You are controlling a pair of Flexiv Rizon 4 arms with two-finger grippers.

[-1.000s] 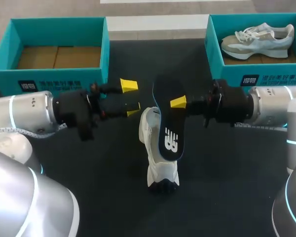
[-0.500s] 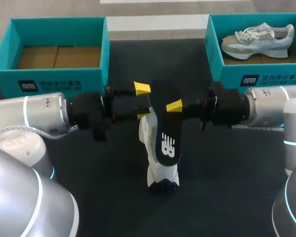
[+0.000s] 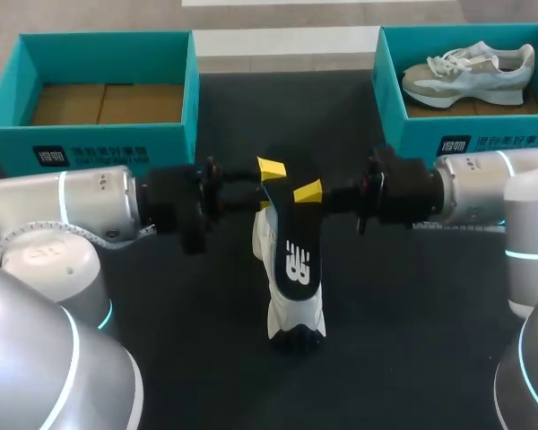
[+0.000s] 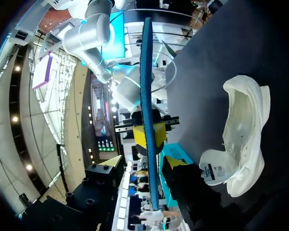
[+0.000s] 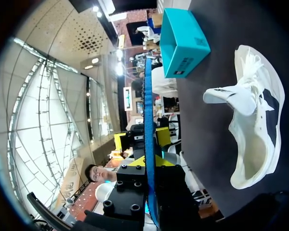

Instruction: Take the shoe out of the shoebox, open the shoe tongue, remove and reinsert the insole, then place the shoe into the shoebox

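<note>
The dark table [image 3: 412, 296] carries two teal boxes along its far edge. The left arm [image 3: 81, 206] comes in from the left and the right arm [image 3: 484, 188] from the right, and they meet mid-table. The left box [image 3: 108, 134] shows only its cardboard floor. The right box [image 3: 484, 139] holds a pale shoe lying on its side.

A white shoe [image 3: 294, 313] stands at the middle of the table, heel toward the near edge, with its mouth gaping. Above it hangs the dark insole [image 3: 291, 242], which runs far to near over the shoe's opening. I cannot tell whether its near end touches the shoe.

The right gripper [image 3: 303, 193] is clamped on the insole's far half, with a finger pressed to each face. The left gripper [image 3: 269, 184] is at the insole's left edge, just beside the right one. Its fingers are spread and straddle the insole, and they grip nothing.
</note>
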